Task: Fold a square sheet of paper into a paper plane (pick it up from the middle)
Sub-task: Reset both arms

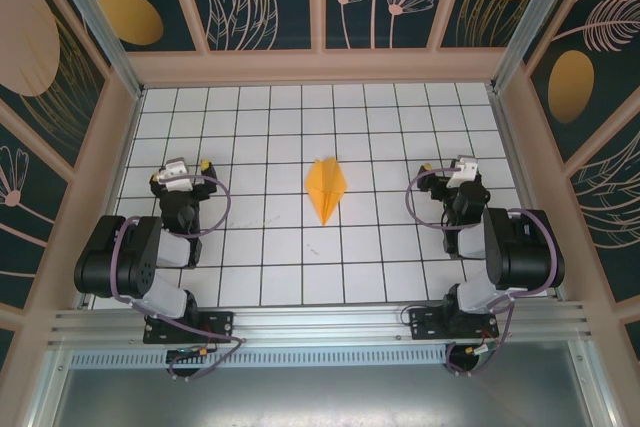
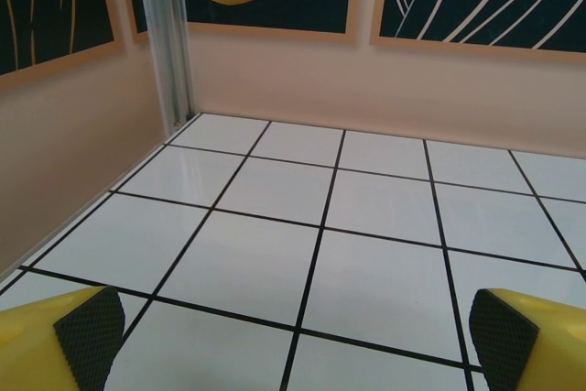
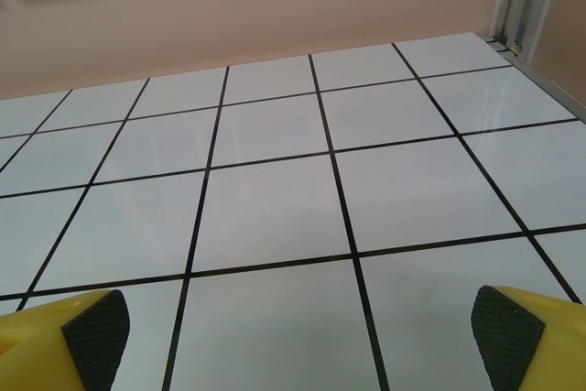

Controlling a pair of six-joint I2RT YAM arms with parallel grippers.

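Orange paper plane (image 1: 326,190) flat on the white tiled table (image 1: 380,247), right in the middle, long point toward the arms. Well apart from the left gripper (image 1: 183,168) and the right gripper (image 1: 449,169), about halfway between them. Both spread wide, holding nothing, black pads (image 2: 90,334) above the tiles.

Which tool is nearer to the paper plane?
Right, slightly. The right tool is right of the plane; the left tool is farther off, left of it.
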